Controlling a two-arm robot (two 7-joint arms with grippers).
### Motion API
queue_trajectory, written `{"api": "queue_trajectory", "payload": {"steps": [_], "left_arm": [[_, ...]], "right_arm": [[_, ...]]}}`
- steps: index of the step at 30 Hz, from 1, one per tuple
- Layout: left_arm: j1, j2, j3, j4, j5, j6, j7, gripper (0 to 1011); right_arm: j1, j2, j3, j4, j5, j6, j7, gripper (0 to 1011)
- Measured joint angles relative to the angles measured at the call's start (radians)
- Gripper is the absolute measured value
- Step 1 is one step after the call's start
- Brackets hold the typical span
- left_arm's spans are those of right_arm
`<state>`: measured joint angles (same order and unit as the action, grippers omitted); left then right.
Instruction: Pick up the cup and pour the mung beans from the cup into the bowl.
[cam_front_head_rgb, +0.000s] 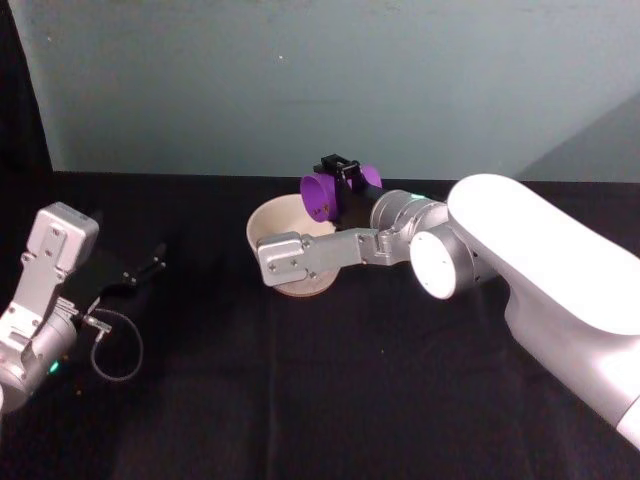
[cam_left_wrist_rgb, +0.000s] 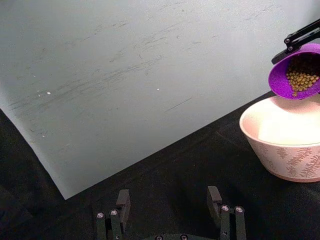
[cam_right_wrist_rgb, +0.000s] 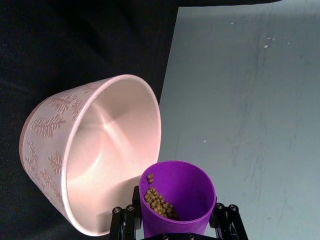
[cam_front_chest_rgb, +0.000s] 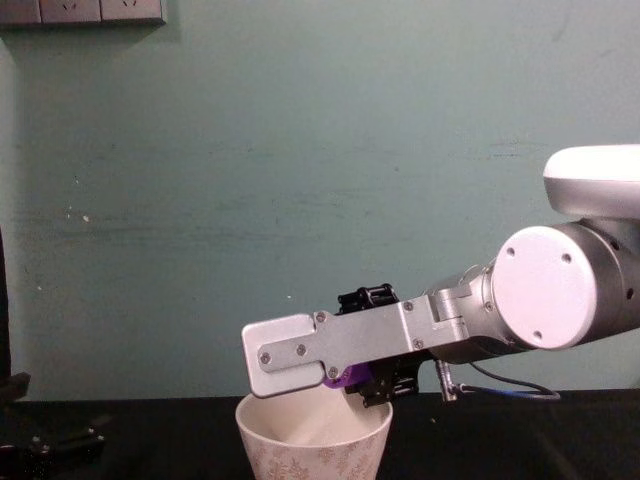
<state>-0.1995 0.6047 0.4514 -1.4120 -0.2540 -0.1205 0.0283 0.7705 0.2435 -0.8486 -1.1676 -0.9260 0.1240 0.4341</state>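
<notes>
- Two fingers (cam_left_wrist_rgb: 123, 201) of the left gripper (cam_left_wrist_rgb: 169, 196) stand wide apart and hold nothing, low at the left of the black table (cam_front_head_rgb: 350, 410).
- Mid-table, the bowl (cam_front_head_rgb: 283, 222) sits upright.
- The cup (cam_front_head_rgb: 321, 196) hangs tilted above the bowl's far rim, with mung beans (cam_right_wrist_rgb: 159, 201) gathered near its lip.
- The right gripper (cam_front_head_rgb: 347, 186) clamps the cup's sides.

Over bowl (cam_front_head_rgb: 280, 212): being crowded by right gripper (cam_front_head_rgb: 345, 188) and tilted cup (cam_front_head_rgb: 320, 197).
Front of table (cam_front_head_rgb: 330, 400): lying open for passing.
Far left: being occupied by left gripper (cam_front_head_rgb: 148, 270).
</notes>
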Motion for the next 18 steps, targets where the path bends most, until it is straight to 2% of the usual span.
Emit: {"api": "queue_trajectory", "payload": {"steps": [18], "left_arm": [[0.0, 0.0, 0.0, 0.0, 0.0, 0.0, 0.0, 1011]], "right_arm": [[0.002, -0.004, -0.023, -0.016, -0.055, 0.022, 0.017, 729]]}}
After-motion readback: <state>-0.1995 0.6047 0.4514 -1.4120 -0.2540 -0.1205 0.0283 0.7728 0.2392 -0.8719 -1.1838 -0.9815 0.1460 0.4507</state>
